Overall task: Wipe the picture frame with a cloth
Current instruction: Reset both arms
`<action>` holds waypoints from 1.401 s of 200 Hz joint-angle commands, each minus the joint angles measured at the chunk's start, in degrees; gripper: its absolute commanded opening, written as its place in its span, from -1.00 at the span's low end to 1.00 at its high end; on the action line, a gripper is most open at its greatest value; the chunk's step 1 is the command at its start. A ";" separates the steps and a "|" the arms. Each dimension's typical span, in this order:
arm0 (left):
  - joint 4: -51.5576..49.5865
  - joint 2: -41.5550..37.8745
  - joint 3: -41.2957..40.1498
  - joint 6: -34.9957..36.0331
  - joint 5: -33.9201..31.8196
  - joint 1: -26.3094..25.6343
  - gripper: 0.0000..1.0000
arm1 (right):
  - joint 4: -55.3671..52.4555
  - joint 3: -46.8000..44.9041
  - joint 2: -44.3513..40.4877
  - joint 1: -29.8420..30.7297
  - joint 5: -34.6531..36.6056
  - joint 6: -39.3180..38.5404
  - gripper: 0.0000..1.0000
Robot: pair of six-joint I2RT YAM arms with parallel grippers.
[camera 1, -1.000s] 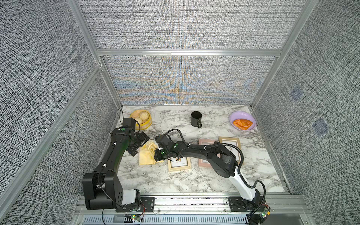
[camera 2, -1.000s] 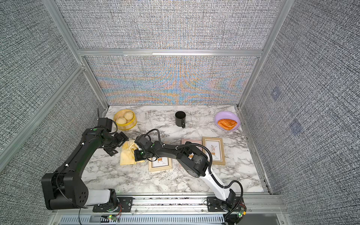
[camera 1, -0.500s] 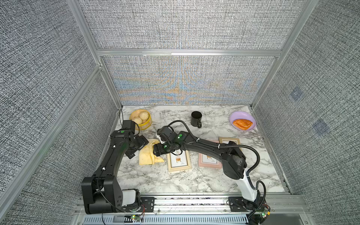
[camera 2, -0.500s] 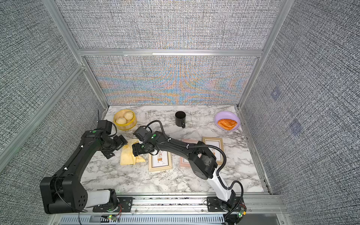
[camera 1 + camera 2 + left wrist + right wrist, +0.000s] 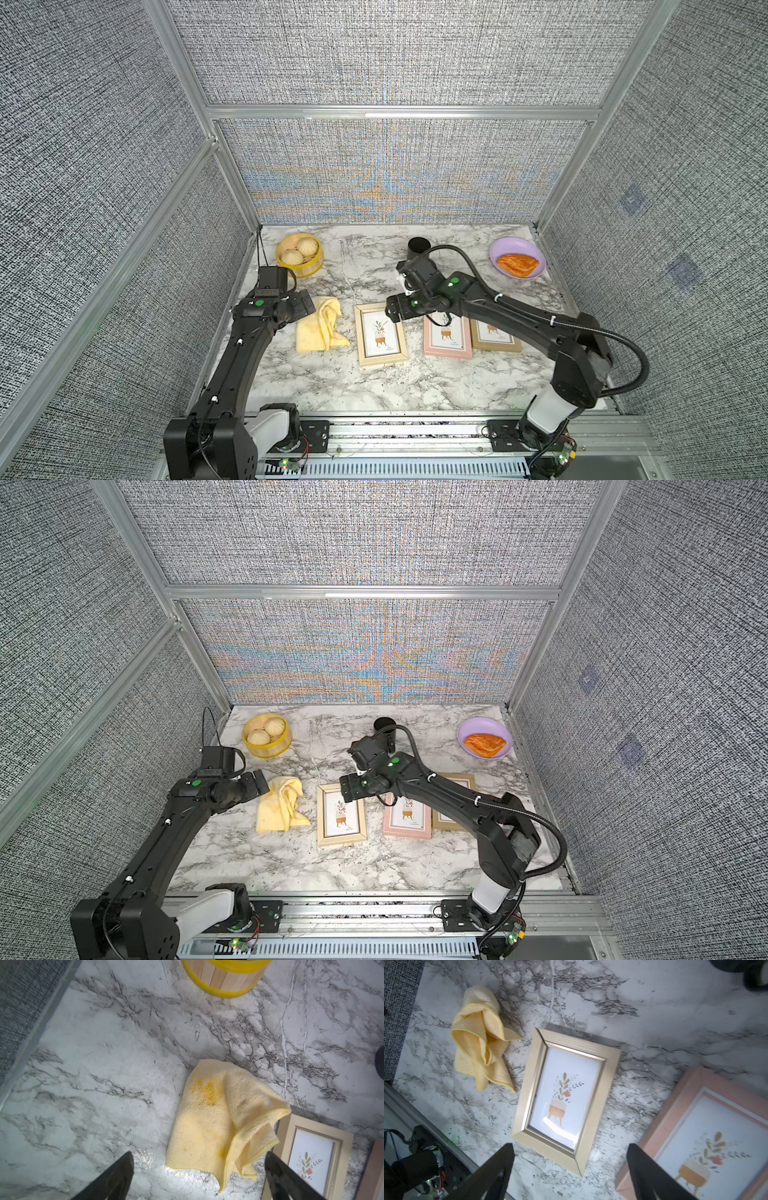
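Note:
The pale yellow cloth (image 5: 321,330) (image 5: 279,808) lies crumpled on the marble, just left of a beige picture frame (image 5: 380,338) (image 5: 341,816) that lies flat. My left gripper (image 5: 305,302) (image 5: 261,781) hovers open at the cloth's far left corner. In the left wrist view the cloth (image 5: 218,1118) lies ahead of the open gripper (image 5: 198,1155), with nothing between the fingers. My right gripper (image 5: 392,309) (image 5: 347,789) is open and empty above the frame's far right corner. The right wrist view shows the frame (image 5: 564,1095), the cloth (image 5: 479,1043) and the gripper (image 5: 570,1148).
A pink frame (image 5: 446,343) and a tan frame (image 5: 494,338) lie to the right of the beige one, under the right arm. At the back stand a bun steamer (image 5: 299,253), a black mug (image 5: 417,247) and a purple plate (image 5: 505,249) with an orange pastry. Mesh walls enclose three sides.
My right gripper opened, let go of the cloth and moved right to the beige frame's far corner. The cloth now lies free on the table. The left gripper stayed by it, open.

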 commanded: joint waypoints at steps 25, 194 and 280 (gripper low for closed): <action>22.95 -7.55 -11.37 9.93 -3.91 -0.15 0.95 | 5.15 -10.64 -9.58 -11.96 4.92 -10.74 0.85; 68.64 13.41 -23.60 18.73 -3.34 -0.15 0.92 | 63.54 -47.44 -12.55 -41.06 10.25 -24.48 0.98; 85.71 22.10 -26.31 21.30 -6.08 -0.19 0.92 | 84.80 -54.90 -5.59 -40.36 14.88 -24.21 0.98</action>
